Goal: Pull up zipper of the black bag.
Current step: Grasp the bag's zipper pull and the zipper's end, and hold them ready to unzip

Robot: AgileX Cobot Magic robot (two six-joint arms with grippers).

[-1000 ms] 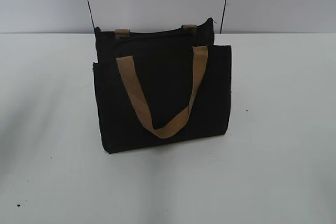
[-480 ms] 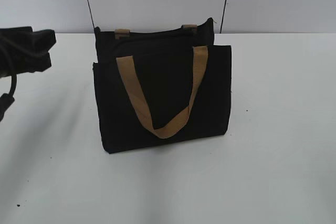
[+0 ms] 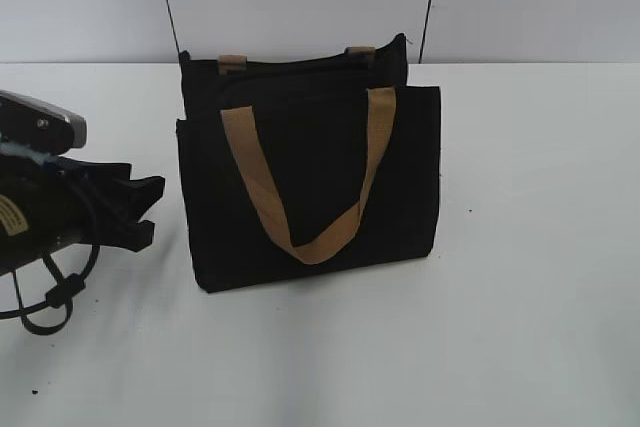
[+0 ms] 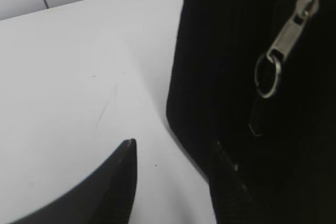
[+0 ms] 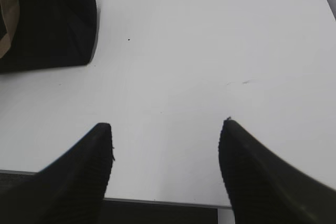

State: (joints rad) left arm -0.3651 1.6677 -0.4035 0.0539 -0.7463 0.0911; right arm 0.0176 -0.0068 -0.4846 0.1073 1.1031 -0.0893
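Black bag [image 3: 310, 187] upright on white table [image 3: 540, 247], zipper [image 4: 286, 38] pull with ring hanging on bag's side, left gripper [image 3: 140, 212] just beside bag, spread unclear, right gripper [image 5: 165, 150] spread apart, well clear of bag.

The black bag [image 3: 310, 187] at the centre of the exterior view is plain black fabric with tan strap handles [image 3: 305, 182] looping down its front. In the upper right of the left wrist view, the zipper [image 4: 286, 40] shows a silver metal pull and ring against black cloth. The bench [image 3: 540, 277] is plain white. The left gripper [image 3: 140, 209], at the left edge, is black with a silver housing.
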